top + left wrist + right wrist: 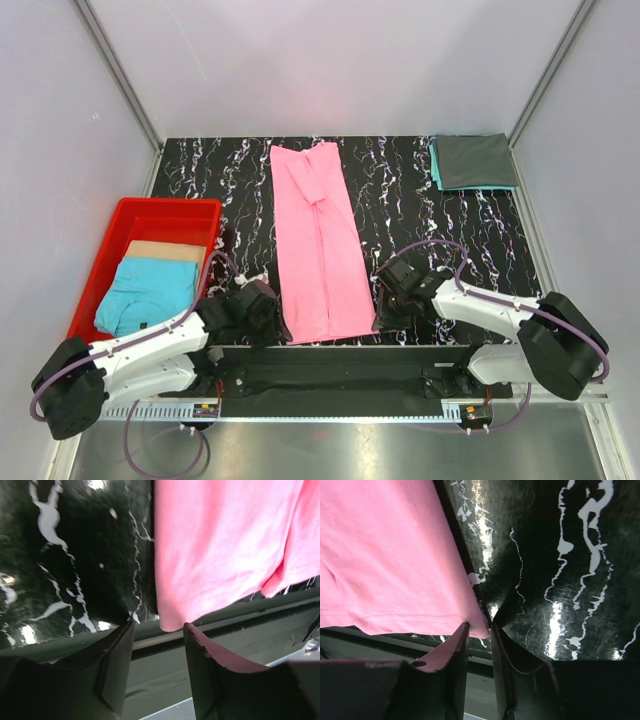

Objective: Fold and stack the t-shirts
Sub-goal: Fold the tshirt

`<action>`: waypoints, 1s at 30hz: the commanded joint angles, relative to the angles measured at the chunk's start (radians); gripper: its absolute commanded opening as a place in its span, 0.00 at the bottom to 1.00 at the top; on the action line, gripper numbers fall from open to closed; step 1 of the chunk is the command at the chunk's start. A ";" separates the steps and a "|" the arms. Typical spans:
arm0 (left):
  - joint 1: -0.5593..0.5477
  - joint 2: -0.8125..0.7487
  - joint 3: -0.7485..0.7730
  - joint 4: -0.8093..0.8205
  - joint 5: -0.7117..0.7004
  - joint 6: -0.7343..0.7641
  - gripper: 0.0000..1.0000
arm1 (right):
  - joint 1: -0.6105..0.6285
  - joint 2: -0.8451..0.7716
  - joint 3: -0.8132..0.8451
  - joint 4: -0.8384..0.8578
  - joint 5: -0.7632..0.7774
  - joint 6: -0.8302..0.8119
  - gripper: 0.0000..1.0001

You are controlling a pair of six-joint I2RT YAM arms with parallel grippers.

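Observation:
A bright pink t-shirt (318,240), folded lengthwise into a long strip, lies down the middle of the black marbled table. My left gripper (270,312) is at its near left corner. In the left wrist view that gripper (157,627) stands open, and the pink t-shirt's corner (172,622) lies just beyond the tips, untouched. My right gripper (385,300) is at the near right corner. The right wrist view shows the gripper (477,627) with its jaws a narrow gap apart and the pink corner (480,626) resting loose at the tips. A folded dark grey t-shirt (475,160) lies on a teal one (436,172) at the far right.
A red bin (150,210) at the left holds a light blue t-shirt (150,290) and a tan cloth (165,250). The table's near edge and a metal rail (340,352) run right under both grippers. Grey walls close in the sides and back.

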 commanded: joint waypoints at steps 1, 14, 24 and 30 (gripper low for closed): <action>0.035 -0.011 -0.014 0.031 -0.003 -0.002 0.49 | 0.006 0.031 -0.009 0.039 0.035 -0.012 0.31; 0.069 0.001 -0.046 0.073 0.020 0.002 0.39 | 0.007 0.000 -0.023 0.026 0.037 -0.001 0.07; 0.067 -0.034 -0.063 0.163 0.100 0.041 0.08 | 0.007 -0.023 -0.023 0.034 0.012 0.011 0.00; 0.067 -0.019 -0.054 0.154 0.100 0.028 0.17 | 0.007 -0.075 -0.011 -0.009 0.030 0.010 0.00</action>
